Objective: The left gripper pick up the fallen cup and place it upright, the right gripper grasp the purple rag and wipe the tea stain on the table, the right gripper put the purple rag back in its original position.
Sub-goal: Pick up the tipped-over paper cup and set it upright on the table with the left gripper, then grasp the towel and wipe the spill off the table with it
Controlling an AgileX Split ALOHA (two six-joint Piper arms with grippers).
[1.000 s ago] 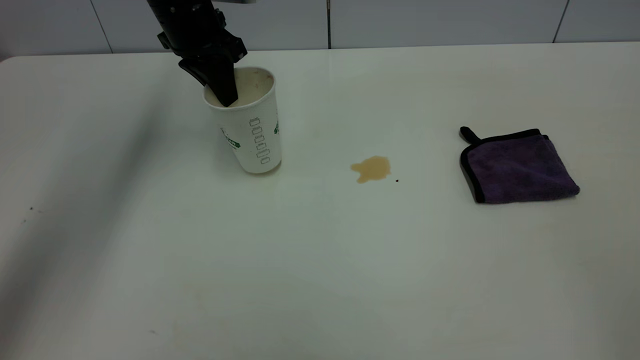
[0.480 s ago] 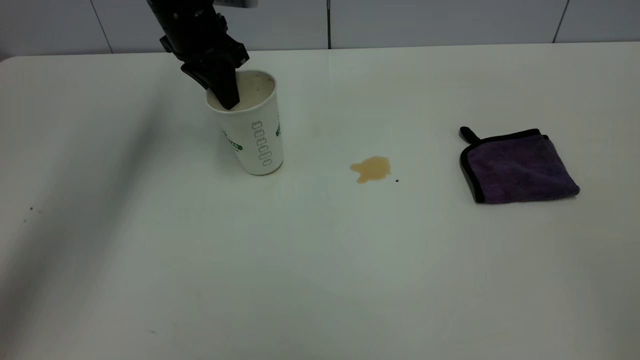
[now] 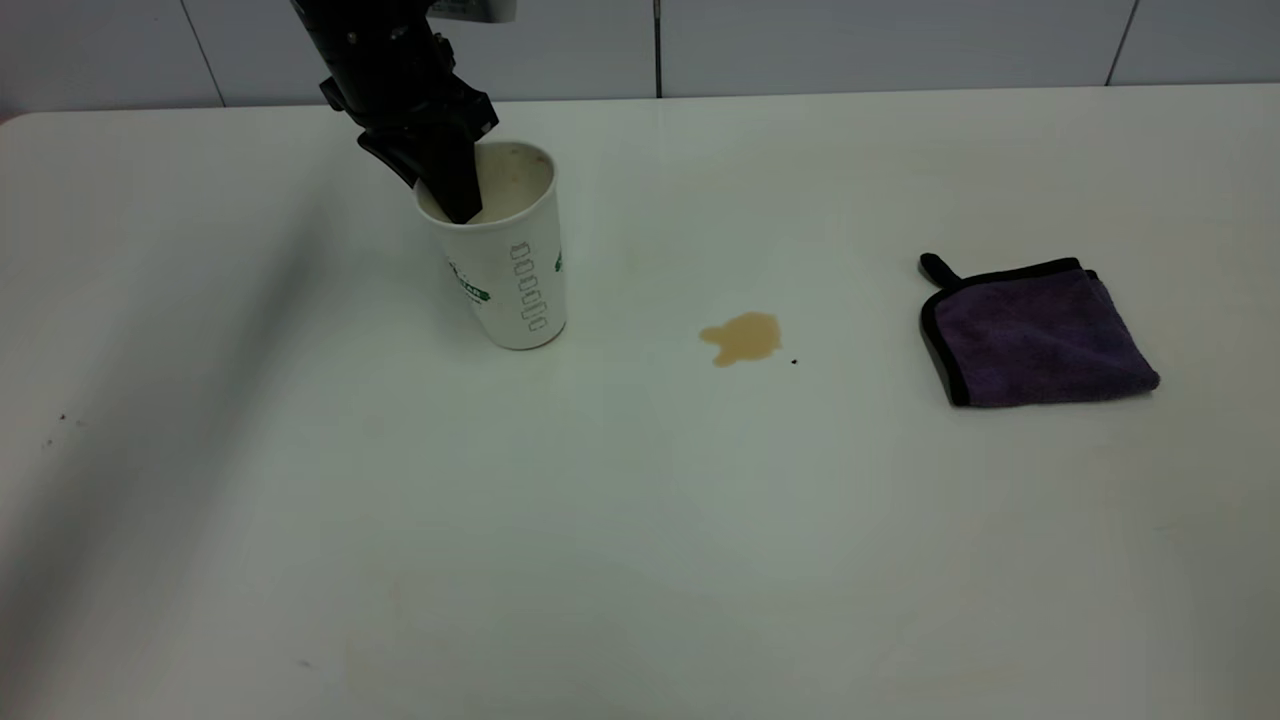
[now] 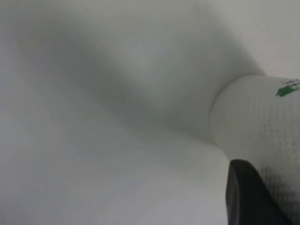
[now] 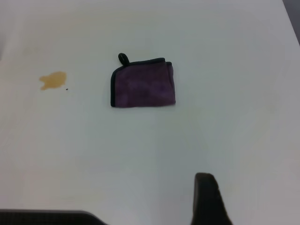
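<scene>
White bench [image 3: 640, 560] under grey wall panels. Left gripper [image 3: 452, 195] is releasing the rim of the upright cup [image 3: 505, 260]. Next: move clear. Tea stain [image 3: 742, 338] and purple rag [image 3: 1040, 335] wait untouched.

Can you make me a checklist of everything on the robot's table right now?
Surface: white table, a few tiny dark specks.
Cup: cup stands on its base, left of the stain.
Stain: light-brown tea stain, unwiped, with a black speck just right of it.
Rag: purple rag folded flat, right of the stain, untouched.
Clutter: nothing seen.
Left gripper: left gripper opening at the cup's rim, one finger inside, one outside.
Right gripper: out of the exterior view; its wrist view shows both fingers, high above the table.
Cables: nothing seen.
Surroundings: grey panelled wall behind the table.
</scene>
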